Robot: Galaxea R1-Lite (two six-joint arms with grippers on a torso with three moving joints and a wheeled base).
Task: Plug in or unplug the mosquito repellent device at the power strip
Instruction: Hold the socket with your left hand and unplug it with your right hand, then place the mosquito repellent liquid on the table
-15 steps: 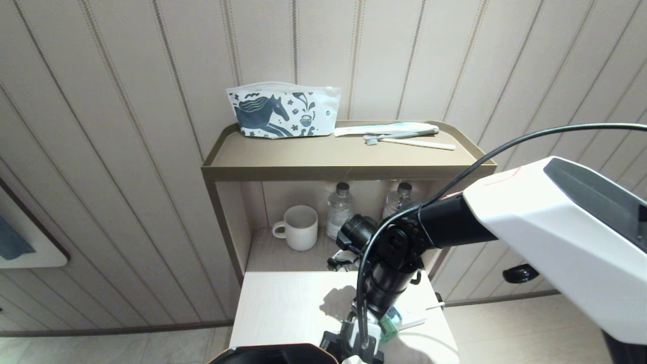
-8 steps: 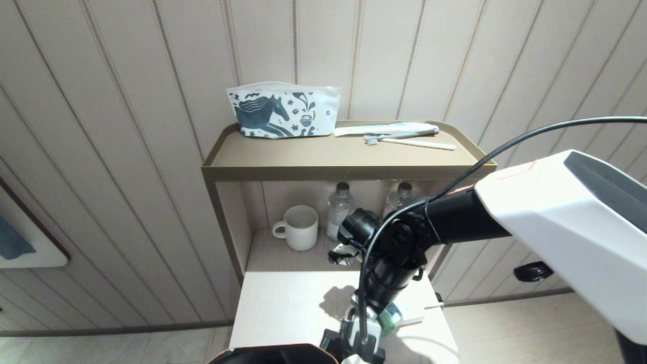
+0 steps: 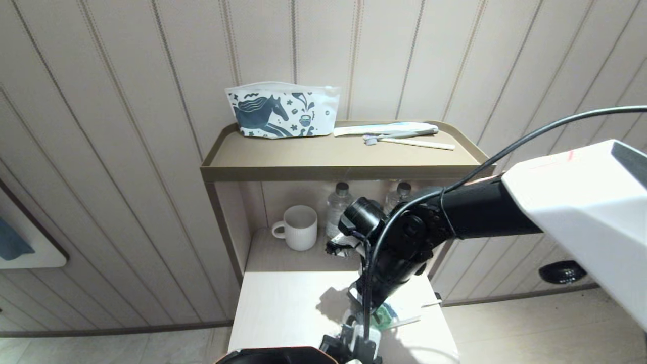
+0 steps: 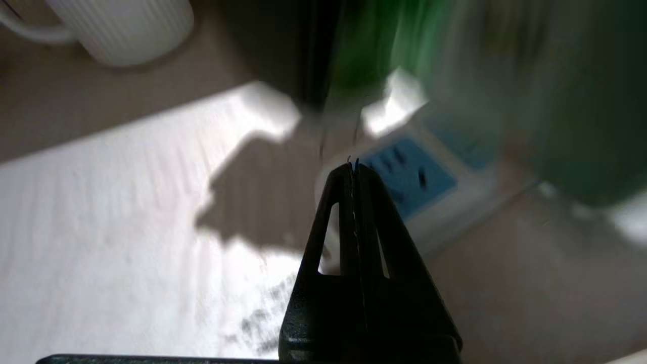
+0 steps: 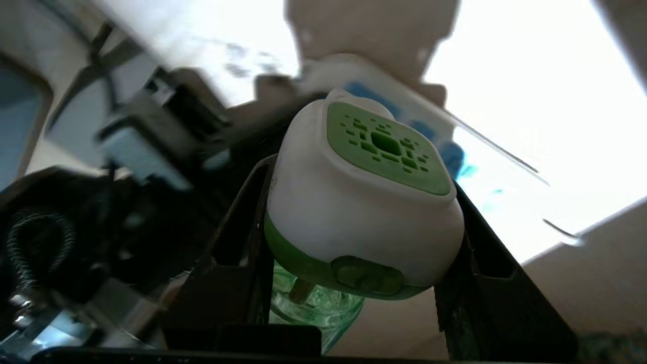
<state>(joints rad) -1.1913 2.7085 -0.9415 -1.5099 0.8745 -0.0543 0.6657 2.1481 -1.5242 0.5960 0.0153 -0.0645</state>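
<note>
The mosquito repellent device (image 5: 361, 212) has a smooth, matt white plastic head, a green plastic face and a clear, glossy green bottle. The power strip (image 4: 429, 192) is smooth white plastic with blue outlet faces. The bench (image 3: 288, 308) looks like pale wood with fine grain. The mug (image 3: 299, 227) is white and ribbed. The pouch (image 3: 280, 116) looks like printed cloth. The right hand (image 5: 354, 242) has matt black fingers.

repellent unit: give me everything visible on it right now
The mosquito repellent device has a rounded white plastic head with a bright green vented face, a green band and oval button low on its side, and a translucent green liquid bottle beneath. A brownish wick shows in the bottle, and the device looks unplugged. It sits tilted, clamped on both sides between the right pincer fingers, above the power strip on the pale tabletop.
</note>
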